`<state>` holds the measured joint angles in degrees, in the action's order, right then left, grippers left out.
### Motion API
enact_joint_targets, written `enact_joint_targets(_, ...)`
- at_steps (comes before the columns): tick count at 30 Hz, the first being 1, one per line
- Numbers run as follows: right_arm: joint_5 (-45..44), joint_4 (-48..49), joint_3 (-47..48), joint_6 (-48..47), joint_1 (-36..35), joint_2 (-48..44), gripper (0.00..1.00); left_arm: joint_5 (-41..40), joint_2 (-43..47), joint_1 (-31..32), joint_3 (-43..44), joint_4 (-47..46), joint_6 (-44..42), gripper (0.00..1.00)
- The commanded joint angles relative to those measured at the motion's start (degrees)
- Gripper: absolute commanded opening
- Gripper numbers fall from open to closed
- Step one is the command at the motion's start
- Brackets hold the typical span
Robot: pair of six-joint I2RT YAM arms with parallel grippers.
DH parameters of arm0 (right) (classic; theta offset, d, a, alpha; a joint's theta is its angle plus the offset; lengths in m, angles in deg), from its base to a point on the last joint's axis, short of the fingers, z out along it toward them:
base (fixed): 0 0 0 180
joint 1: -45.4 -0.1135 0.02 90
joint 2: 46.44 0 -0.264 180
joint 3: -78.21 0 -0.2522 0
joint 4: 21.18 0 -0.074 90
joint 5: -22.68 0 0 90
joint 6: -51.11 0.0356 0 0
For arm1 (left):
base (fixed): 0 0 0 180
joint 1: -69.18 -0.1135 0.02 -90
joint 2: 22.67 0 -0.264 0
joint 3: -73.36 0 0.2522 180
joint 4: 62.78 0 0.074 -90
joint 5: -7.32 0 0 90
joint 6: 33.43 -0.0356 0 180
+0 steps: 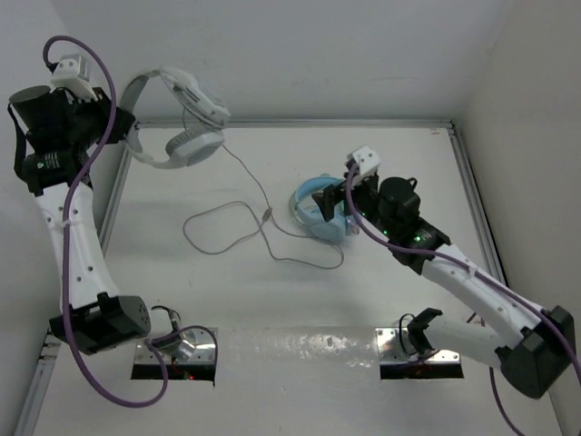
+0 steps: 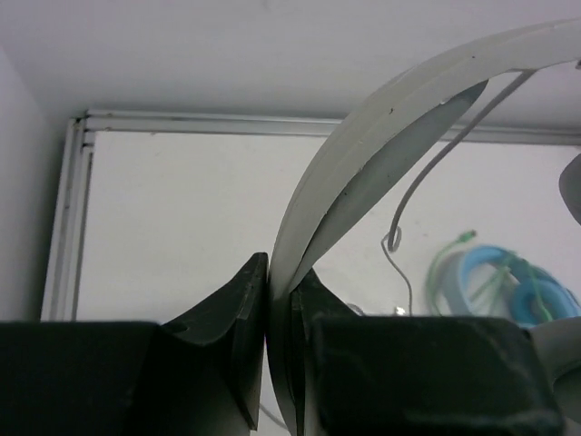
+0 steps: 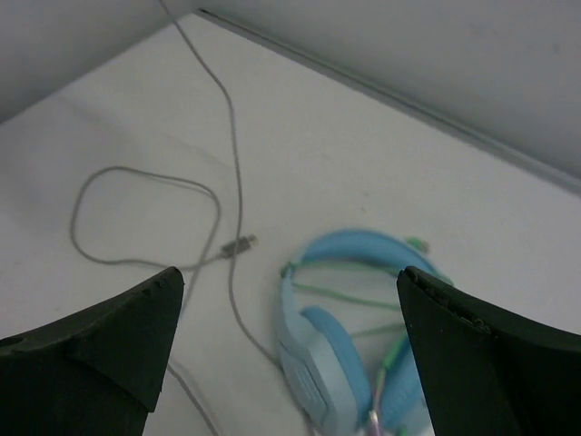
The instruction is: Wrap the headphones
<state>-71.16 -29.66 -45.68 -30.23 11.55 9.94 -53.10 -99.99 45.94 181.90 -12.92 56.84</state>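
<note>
White and light-grey over-ear headphones [image 1: 182, 123] hang above the worktop's [image 1: 390, 300] far-left corner, headband clamped in the left hand [image 2: 281, 286]. Thin grey cable [image 1: 238, 227] trails loose across the worktop, so wrapping is judged not begun. Right hand [image 3: 286, 300] spread apart, empty, over light blue headphones [image 1: 318, 213].

Our two arms look alike: the left arm [image 1: 74, 250] and the right arm [image 1: 477, 289] have white links dotted with small dark screws and bulky black joint housings. A purple cable [image 1: 112, 91] loops along each one. A small white camera block [image 1: 71, 71] sits at each wrist. The left gripper [image 2: 280, 300] and the right gripper [image 3: 289, 277] both have matte black, wedge-shaped fingers [image 3: 100, 345] with angled tips
</note>
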Motion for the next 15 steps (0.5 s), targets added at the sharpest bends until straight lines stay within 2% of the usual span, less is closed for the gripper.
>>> enact_joint_targets(1, 11.6, 14.8, 6.5, -6.8, -1.5, 6.8, 0.99, 6.6, 0.3, -0.1, 1.3, 6.2, 0.0, 0.0)
enact_joint_targets(3, 13.3, 23.0, 7.7, -6.6, -1.7, 12.2, 0.99, 7.2, 1.3, -0.1, 3.0, 9.3, -2.4, 0.0)
enact_joint_targets(8, 27.5, 35.8, 9.9, -1.1, -3.1, 26.4, 0.99, 7.5, 2.6, 0.0, 9.3, 13.7, -4.2, 0.0)
enact_joint_targets(9, 27.9, 41.3, 9.5, -0.9, -3.8, 28.6, 0.99, 7.4, 2.6, 0.1, 10.4, 14.3, -4.4, 0.0)
enact_joint_targets(12, 27.3, 47.4, 11.7, 0.6, -4.8, 38.3, 0.99, 7.5, 2.7, 0.2, 14.3, 15.7, -4.8, 0.0)
enact_joint_targets(15, 23.7, 48.3, 17.6, 3.1, -5.3, 47.8, 0.99, 8.4, 2.8, 0.3, 17.3, 16.5, -4.4, 0.0)
